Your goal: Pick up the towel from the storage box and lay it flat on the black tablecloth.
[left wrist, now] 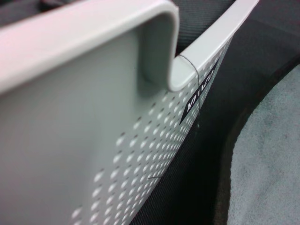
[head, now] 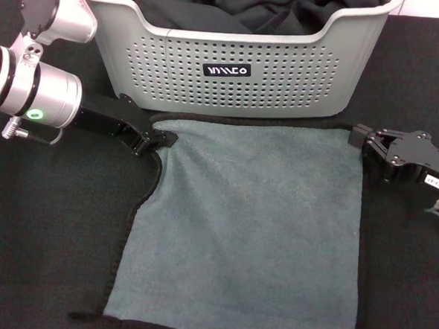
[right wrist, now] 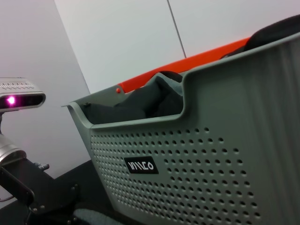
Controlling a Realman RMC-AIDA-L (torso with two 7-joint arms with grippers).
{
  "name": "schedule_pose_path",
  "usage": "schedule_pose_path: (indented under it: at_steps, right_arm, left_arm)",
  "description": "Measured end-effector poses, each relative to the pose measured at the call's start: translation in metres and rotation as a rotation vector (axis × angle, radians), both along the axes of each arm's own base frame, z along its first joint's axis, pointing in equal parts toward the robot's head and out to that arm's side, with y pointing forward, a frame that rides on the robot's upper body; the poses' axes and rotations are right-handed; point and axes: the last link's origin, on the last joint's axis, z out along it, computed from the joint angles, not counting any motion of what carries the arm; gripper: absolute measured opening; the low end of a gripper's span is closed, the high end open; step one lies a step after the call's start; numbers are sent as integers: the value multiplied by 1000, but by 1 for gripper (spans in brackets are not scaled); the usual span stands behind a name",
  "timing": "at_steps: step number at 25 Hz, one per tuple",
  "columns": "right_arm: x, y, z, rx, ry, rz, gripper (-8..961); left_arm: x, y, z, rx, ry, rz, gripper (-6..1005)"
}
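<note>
The grey-teal towel (head: 253, 226) lies spread flat on the black tablecloth (head: 44, 236), right in front of the storage box (head: 224, 90). My left gripper (head: 155, 139) is low at the towel's far left corner and looks shut on it. My right gripper (head: 360, 136) is low at the far right corner and looks shut on that corner. The towel's far edge runs straight between them. The left wrist view shows the box wall (left wrist: 93, 117) close up, with the towel (left wrist: 272, 154) beside it. The right wrist view shows the box front (right wrist: 211, 164).
Black garments (head: 214, 7) fill the storage box. The towel's black hem curls a little along its left edge and near corner (head: 91, 315). Behind the box there is an orange strip (right wrist: 187, 61) and a white wall. A camera unit (right wrist: 18, 96) glows purple.
</note>
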Motion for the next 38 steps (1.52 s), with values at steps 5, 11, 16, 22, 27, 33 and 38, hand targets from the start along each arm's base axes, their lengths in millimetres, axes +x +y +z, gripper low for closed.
schedule_pose_path:
  at_steps: [5,11,16,22,27,33,38]
  right_arm:
    - [0,1,-1,2,-5,-3,20]
    - [-1,5,-4,-26,-19,-27,21]
    - [0,3,-7,-32,-22,-31,208]
    - [1,1,-7,-25,-16,-40,316]
    - [3,0,-7,-23,-13,-45,406]
    - [4,-2,-7,-25,-7,-46,631]
    - [4,-7,-4,-28,9,-26,872]
  left_arm:
    - [0,0,0,1,0,0,20]
    - [4,3,3,1,-23,59,98]
    - [4,3,2,-4,-16,82,270]
    - [2,4,6,16,-3,74,499]
    - [0,4,13,41,11,68,605]
    - [-3,6,31,104,33,50,716]
    - [-2,-1,45,128,16,35,753]
